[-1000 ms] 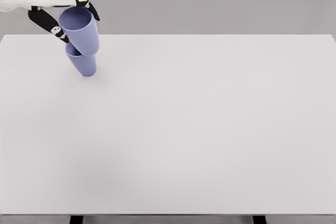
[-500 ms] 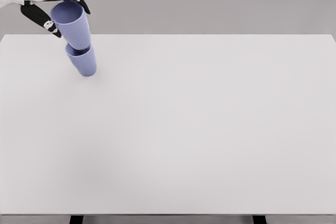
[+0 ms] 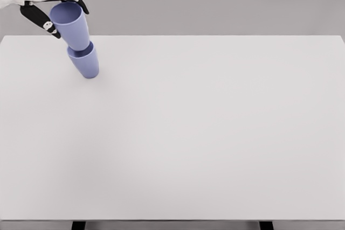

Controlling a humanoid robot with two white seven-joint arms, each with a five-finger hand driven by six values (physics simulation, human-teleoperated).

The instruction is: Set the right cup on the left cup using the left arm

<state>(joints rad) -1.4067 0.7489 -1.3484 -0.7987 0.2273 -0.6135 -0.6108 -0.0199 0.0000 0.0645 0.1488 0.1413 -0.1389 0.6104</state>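
Note:
Two blue-violet cups stand stacked at the far left of the white table (image 3: 205,133). The lower cup (image 3: 86,64) rests on the table, leaning left. The upper cup (image 3: 74,30) sits tilted with its base inside the lower cup's mouth. My left hand (image 3: 69,21) comes in from the upper left corner. Its black fingertips (image 3: 81,2) lie over the upper cup's far rim, and the thumb (image 3: 44,22) presses its left side, so the hand is shut on that cup. The right arm is out of view.
The table's far edge runs just behind the cups, with a grey wall beyond it. Two dark table legs (image 3: 78,225) show below the near edge.
The left hand has shifted up and to the left with the upper cup, keeping its tilt about the same. The lower cup has stayed in place.

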